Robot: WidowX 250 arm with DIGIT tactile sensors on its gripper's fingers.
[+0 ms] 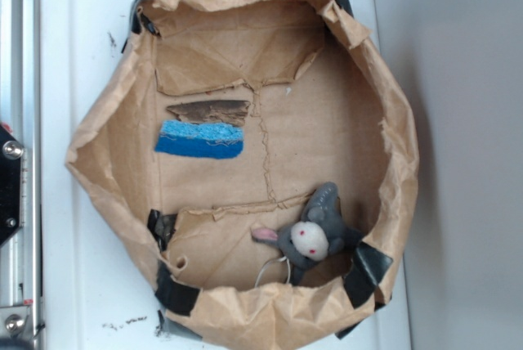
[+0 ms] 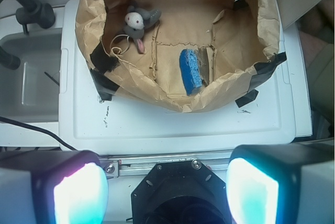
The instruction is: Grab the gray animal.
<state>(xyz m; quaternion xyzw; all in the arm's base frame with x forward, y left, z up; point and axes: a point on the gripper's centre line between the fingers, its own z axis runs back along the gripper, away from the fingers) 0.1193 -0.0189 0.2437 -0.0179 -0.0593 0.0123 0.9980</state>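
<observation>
The gripper (image 2: 166,182) shows only in the wrist view, at the bottom edge. Its two fingers (image 2: 78,192) are wide apart, one at the left and one at the right, and their pads glow blue-white. Nothing is between them. They hang well back from the bag, over a metal rail (image 2: 157,167) and the near edge of a white lid (image 2: 172,124).

On the white lid sits a brown paper bag (image 1: 245,317). Its sides are rolled down and crumpled, so it is like a wide open bowl. Strips of black tape (image 1: 369,272) stick to the rim in a few spots.

The gray animal (image 1: 315,235) lies inside the bag on its flat floor, close to the bag wall. In the exterior view it is at the lower right, just beside a piece of black tape. In the wrist view it is in the upper left part of the bag. Its round cream face has red dot eyes and looks up. A pink ear pokes out to one side. A thin white string (image 1: 270,268) curls out from it on the bag floor.

A blue sponge (image 1: 200,140) lies on the bag floor too, well apart from the animal. A dark brown scrap (image 1: 210,111) lies right beside the sponge.

In the wrist view, a gray tub (image 2: 26,77) and a black hose (image 2: 23,4) are to the left of the lid.
</observation>
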